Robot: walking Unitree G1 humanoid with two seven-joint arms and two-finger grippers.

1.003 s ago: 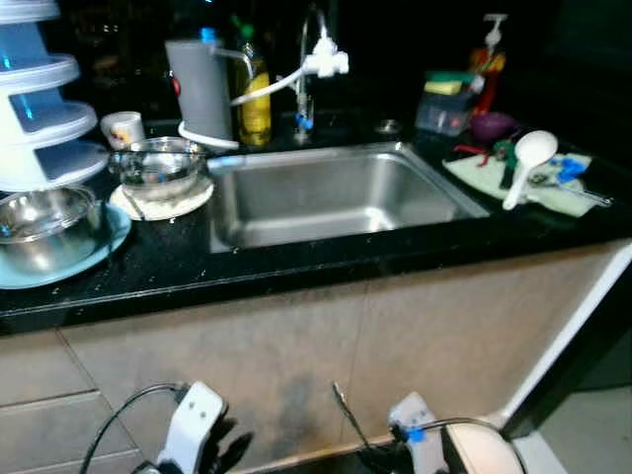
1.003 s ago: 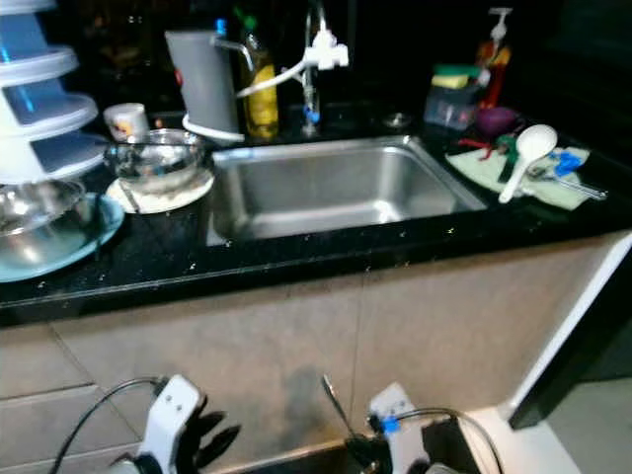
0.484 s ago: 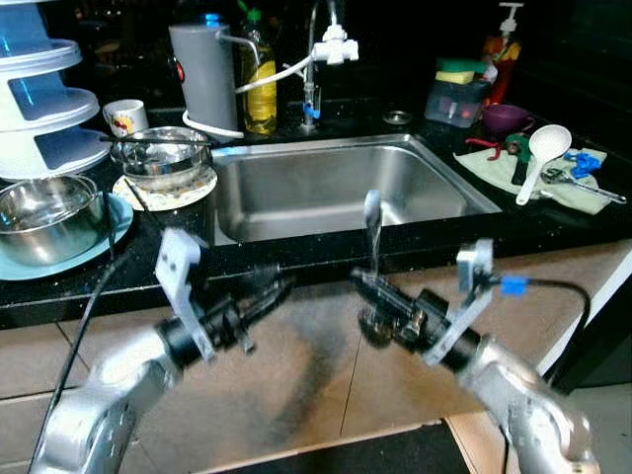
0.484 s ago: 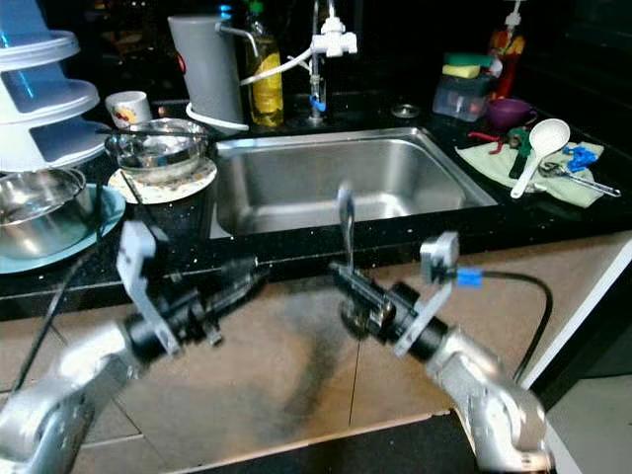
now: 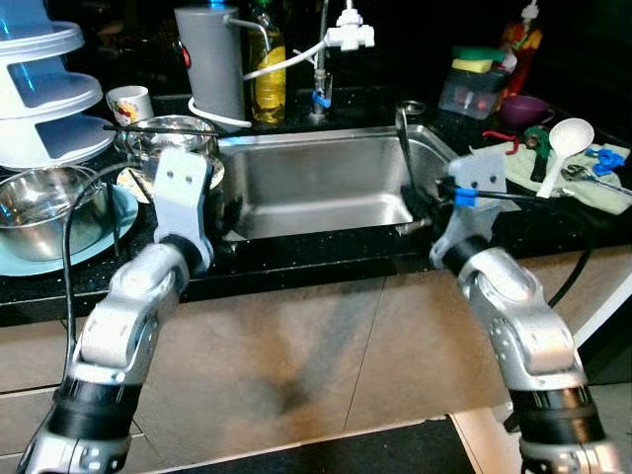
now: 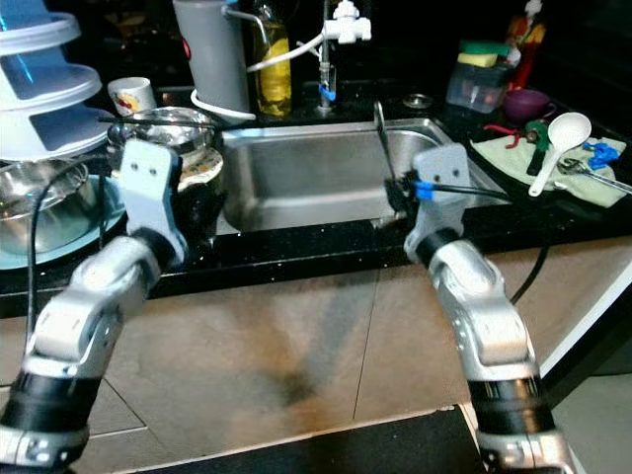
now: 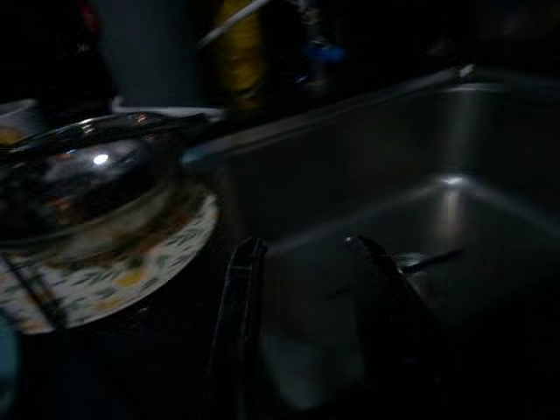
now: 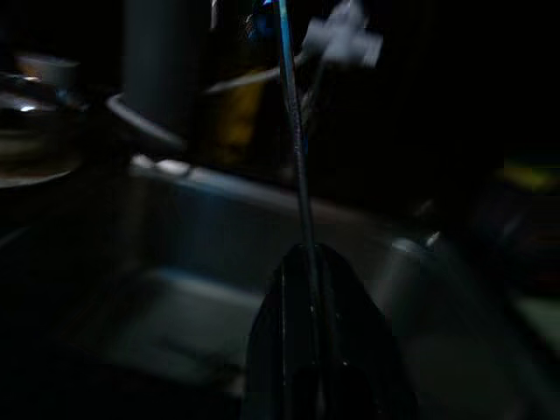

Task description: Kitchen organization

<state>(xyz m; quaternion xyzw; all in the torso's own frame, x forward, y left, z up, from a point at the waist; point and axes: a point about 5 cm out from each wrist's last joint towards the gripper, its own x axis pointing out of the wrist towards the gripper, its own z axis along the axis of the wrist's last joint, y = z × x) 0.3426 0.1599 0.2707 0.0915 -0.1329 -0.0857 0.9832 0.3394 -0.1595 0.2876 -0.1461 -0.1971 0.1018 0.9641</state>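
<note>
Steel sink in the head views has the right pincer at its right rim clenched on a thin metal utensil held upright, likely for setting down; in the left wrist view the left pincer is released near the sink's left edge; in the right wrist view the utensil looks a slim shiny rod.

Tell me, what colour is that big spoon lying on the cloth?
White spoon, clearest in the left eye view.

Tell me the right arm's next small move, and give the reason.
Probably lower the right gripper toward the steel sink basin and release there: its fingers are shut on a thin metal utensil, held upright over the sink's right edge.
</note>
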